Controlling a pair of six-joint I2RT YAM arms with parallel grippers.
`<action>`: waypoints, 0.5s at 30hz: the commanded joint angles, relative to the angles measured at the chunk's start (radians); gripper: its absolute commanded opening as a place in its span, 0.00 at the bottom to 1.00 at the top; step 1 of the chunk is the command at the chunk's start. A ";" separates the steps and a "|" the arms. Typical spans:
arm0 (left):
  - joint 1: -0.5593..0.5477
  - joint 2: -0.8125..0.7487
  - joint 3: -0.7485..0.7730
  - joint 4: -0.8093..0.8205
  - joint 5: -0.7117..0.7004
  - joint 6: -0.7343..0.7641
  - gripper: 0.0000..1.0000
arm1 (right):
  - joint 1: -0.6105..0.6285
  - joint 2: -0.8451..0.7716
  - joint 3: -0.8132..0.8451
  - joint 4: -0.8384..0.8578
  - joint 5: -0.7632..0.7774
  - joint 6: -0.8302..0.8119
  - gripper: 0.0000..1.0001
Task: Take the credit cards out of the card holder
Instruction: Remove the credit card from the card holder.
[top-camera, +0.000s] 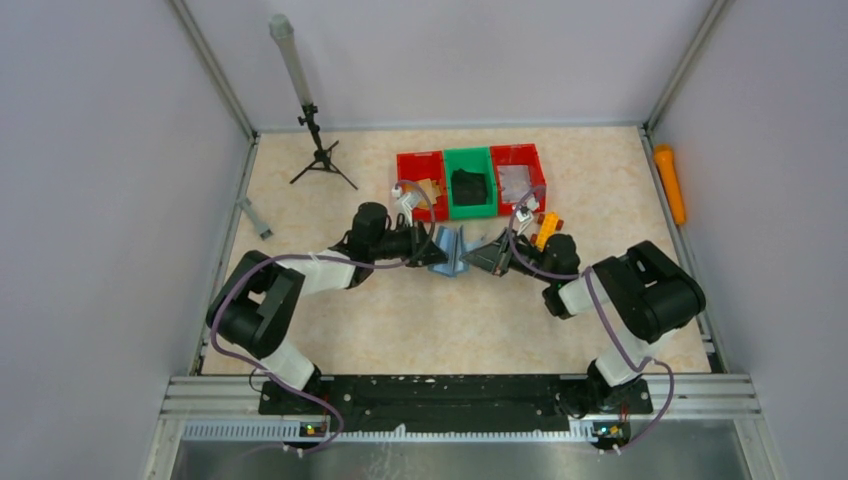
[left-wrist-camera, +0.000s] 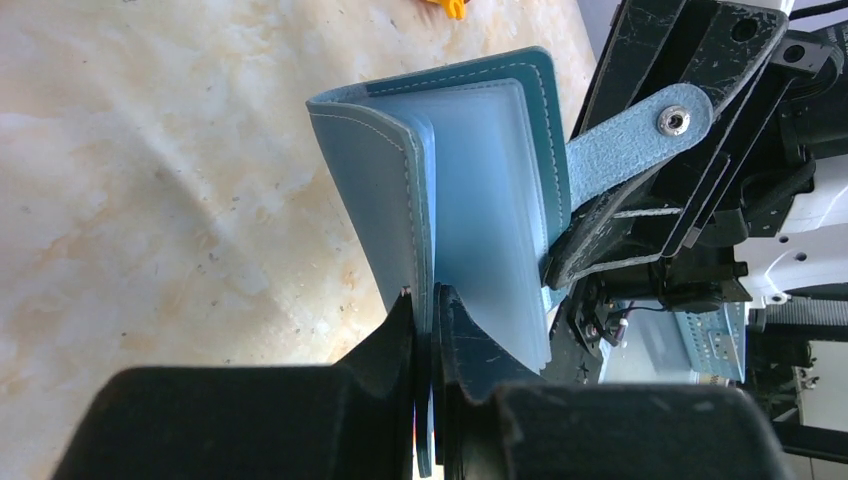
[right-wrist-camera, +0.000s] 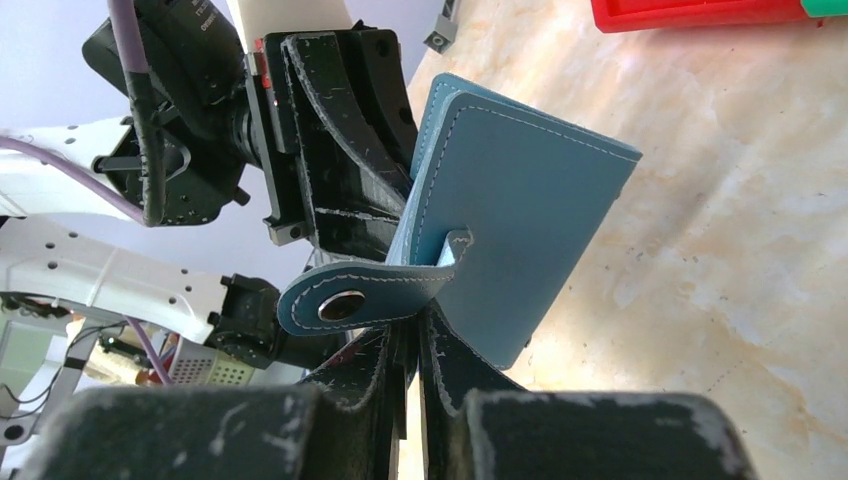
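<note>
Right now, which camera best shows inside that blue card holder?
Left wrist: its inner sleeves fan open close up. Right wrist shows only the card holder from outside, with its tab; top external shows a small blue shape.

- We see the card holder (right-wrist-camera: 520, 220) as slate-teal outside with pale stitching along its edges; its inner sleeves are a lighter, milky blue.
- Its closure tab (right-wrist-camera: 350, 300) is the same teal, with a silver snap.
- The worktop (top-camera: 400, 320) is cream, marbled with faint orange.
- At upper middle we see a red bin (top-camera: 420, 156), a green bin (top-camera: 468, 152) holding a black lump (top-camera: 470, 186), and a second red bin (top-camera: 515, 150).
- The left claw (left-wrist-camera: 430, 300) and the right claw (right-wrist-camera: 415, 330) are black, scuffed grey.
</note>
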 joint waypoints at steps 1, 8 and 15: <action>-0.028 -0.003 0.050 0.021 0.048 0.027 0.05 | 0.019 0.007 0.036 0.015 -0.012 -0.034 0.02; -0.019 -0.018 0.052 -0.031 0.016 0.042 0.28 | 0.019 -0.023 0.029 -0.039 0.021 -0.065 0.00; 0.026 -0.051 0.001 0.038 0.020 0.001 0.46 | 0.017 -0.074 0.030 -0.160 0.070 -0.121 0.00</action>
